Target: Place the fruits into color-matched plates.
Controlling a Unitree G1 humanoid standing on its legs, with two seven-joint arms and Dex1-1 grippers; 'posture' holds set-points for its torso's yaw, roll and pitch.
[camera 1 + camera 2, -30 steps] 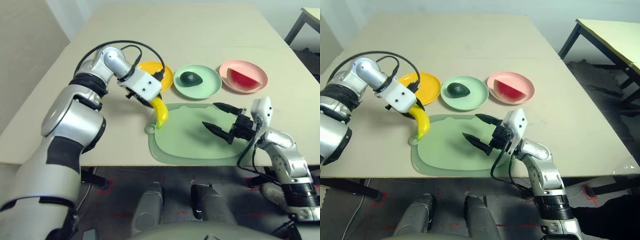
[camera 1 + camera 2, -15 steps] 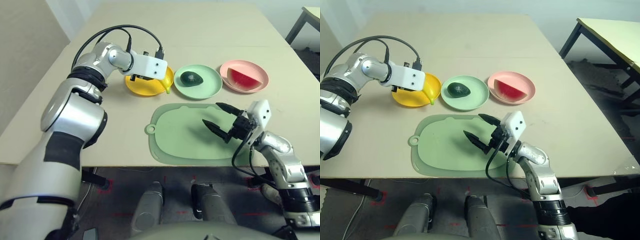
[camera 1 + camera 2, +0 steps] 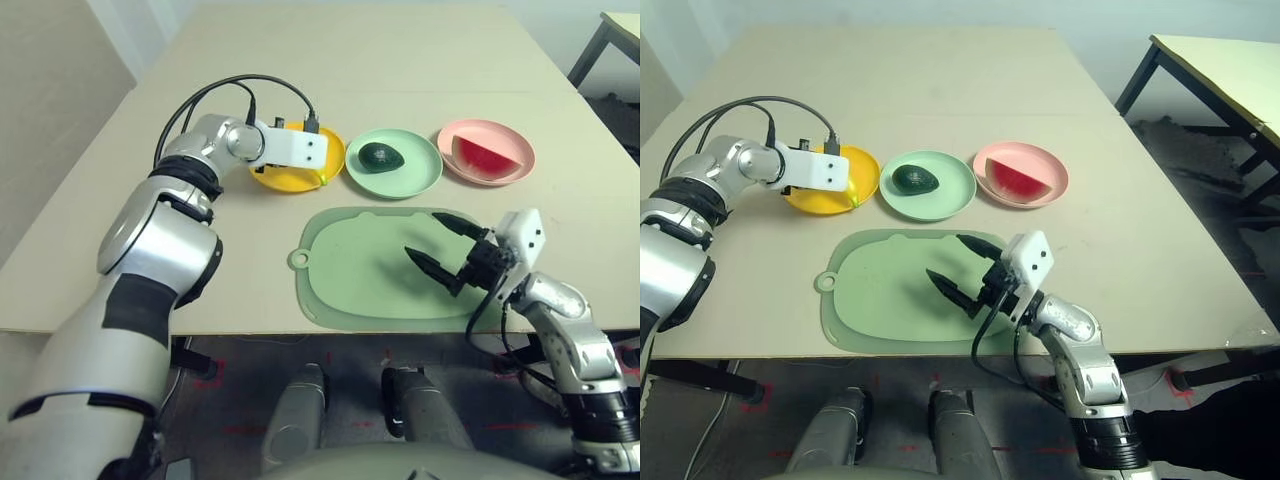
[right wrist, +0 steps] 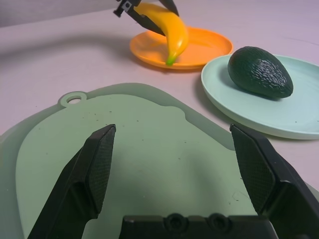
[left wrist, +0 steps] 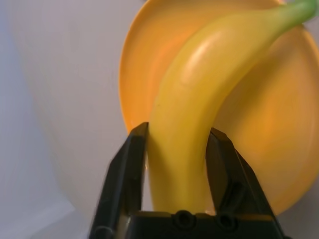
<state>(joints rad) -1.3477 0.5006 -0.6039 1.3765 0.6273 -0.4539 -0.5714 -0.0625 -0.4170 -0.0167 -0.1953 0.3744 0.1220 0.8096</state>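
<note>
My left gripper (image 5: 180, 130) is shut on the yellow banana (image 5: 199, 94), one black finger on each side of it. It holds the banana just over the yellow-orange plate (image 3: 280, 180), green tip angled down toward the plate, as the right wrist view shows (image 4: 169, 25). The dark green avocado (image 3: 380, 156) lies in the mint green plate (image 3: 422, 176). The red watermelon wedge (image 3: 482, 158) lies in the pink plate (image 3: 512, 178). My right gripper (image 3: 424, 236) hovers open over the right part of the cutting mat, nothing between its fingers.
A large pale green cutting mat (image 3: 350, 285) with a ring handle lies in front of the three plates, near the table's front edge. A black cable loops over my left wrist. The table's far half is bare. Another table's edge shows at far right.
My left arm carried the banana from the mat's left edge to the yellow-orange plate. The right gripper stays open and has drifted slightly.
</note>
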